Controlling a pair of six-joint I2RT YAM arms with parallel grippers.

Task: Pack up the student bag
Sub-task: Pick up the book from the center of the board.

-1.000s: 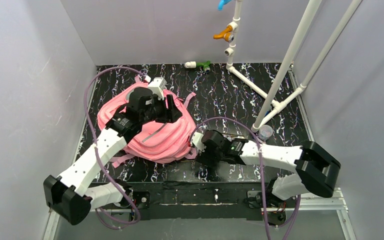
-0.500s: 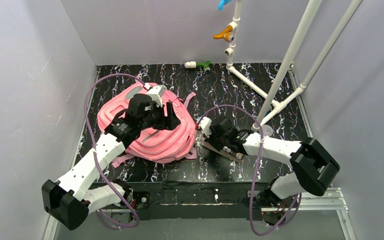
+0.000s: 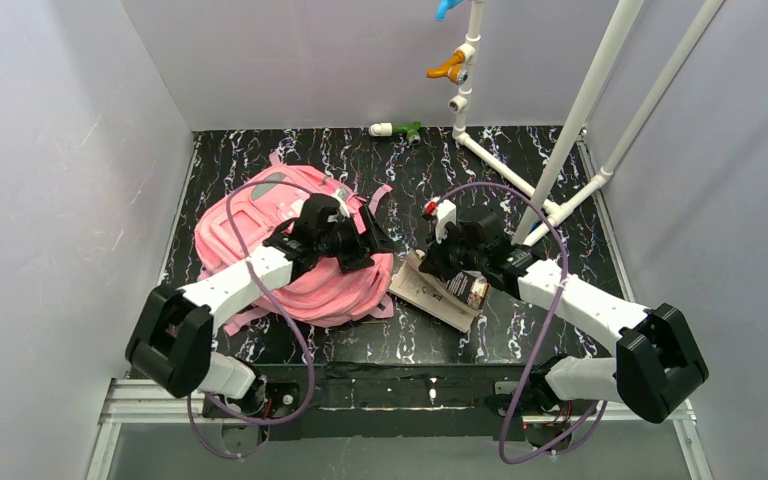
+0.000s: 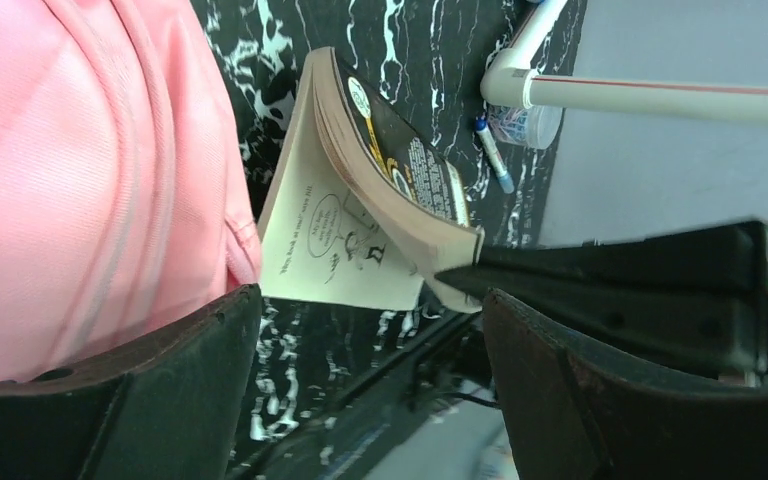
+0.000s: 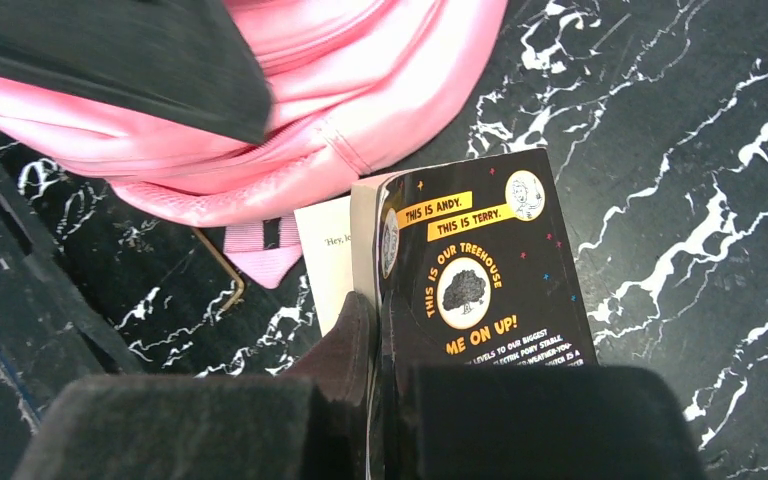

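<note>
Pink student bag (image 3: 232, 232), contents unseen; right gripper (image 5: 375, 385) pinches book (image 5: 480, 290) beside it; left gripper (image 4: 360, 345) agape.

My left gripper (image 4: 368, 300) stands with its fingers apart, nothing between them. Beyond I see the pink student bag (image 4: 80, 170) at left. Just beside it lies a black-covered paperback (image 4: 400, 165), its block lifted off the flat bottom leaf. Farther off, a blue-tipped pen (image 4: 491, 152) lies by a clear cup (image 4: 532, 125) under a white pipe (image 4: 650, 90).

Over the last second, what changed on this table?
The right gripper closed on the book beside the backpack and raised it by one edge, moving away from the arm bases. The left gripper opened wider and slid off the top of the backpack to its right side, facing the book. The backpack and the white pipe frame stayed put.
</note>
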